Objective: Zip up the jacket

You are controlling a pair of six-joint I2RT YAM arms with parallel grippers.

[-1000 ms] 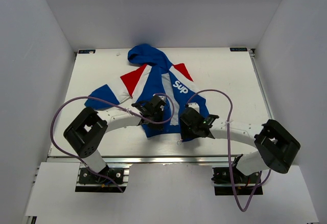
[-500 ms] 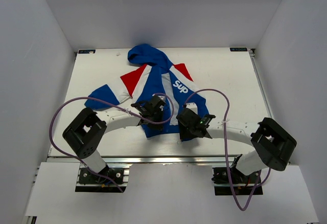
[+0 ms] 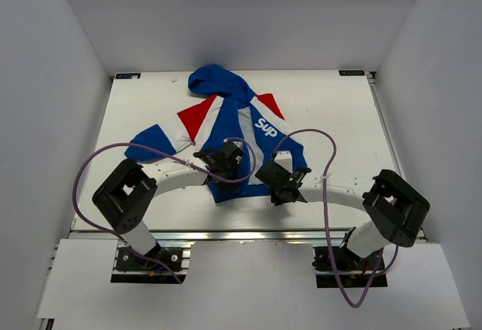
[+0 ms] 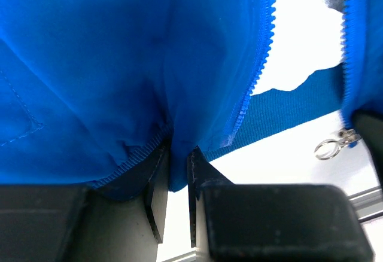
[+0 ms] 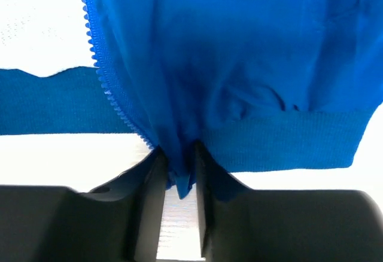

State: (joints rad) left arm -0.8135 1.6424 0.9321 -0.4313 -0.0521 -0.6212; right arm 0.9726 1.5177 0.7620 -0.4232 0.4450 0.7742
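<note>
The blue jacket (image 3: 241,123) with red and white panels and white "Sup" lettering lies unzipped on the white table, hood toward the back. My left gripper (image 3: 228,170) is shut on the hem of its left front panel (image 4: 119,94), beside the zipper teeth (image 4: 254,76). My right gripper (image 3: 265,173) is shut on the hem of the right front panel (image 5: 239,64), right at the bottom of its zipper teeth (image 5: 105,88). The metal zipper pull (image 4: 332,145) hangs at the right panel's lower end in the left wrist view.
The white table (image 3: 331,111) has white walls on three sides. Purple cables (image 3: 90,168) loop over both arms. The table's metal front rail (image 3: 241,232) runs just behind the arm bases.
My right gripper has closed on the right panel's hem. The left gripper has stayed in place.
</note>
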